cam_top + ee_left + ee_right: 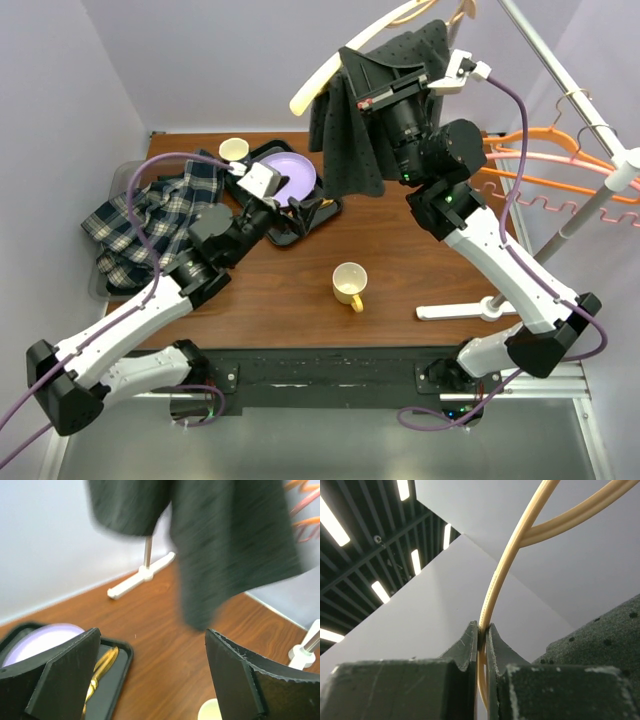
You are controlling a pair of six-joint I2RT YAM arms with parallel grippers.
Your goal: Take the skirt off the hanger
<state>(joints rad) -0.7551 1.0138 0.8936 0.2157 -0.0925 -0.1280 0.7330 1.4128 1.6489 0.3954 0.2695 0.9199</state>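
One brown counter (400, 260) lies below. The dark grey skirt (350, 130) hangs draped on the cream hanger (325, 72), raised above the counter's far side. Right claw (482, 635) is clenched on the hanger's rod. Left claw (152, 632) is released, jaws spread, near the black tray (125, 655).

Dark skirt (355, 120) drapes over raised cream hanger (330, 72).

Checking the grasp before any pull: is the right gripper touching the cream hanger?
Touching. The right wrist view shows the right gripper closed on the cream hanger, its bar pinched with no gap.
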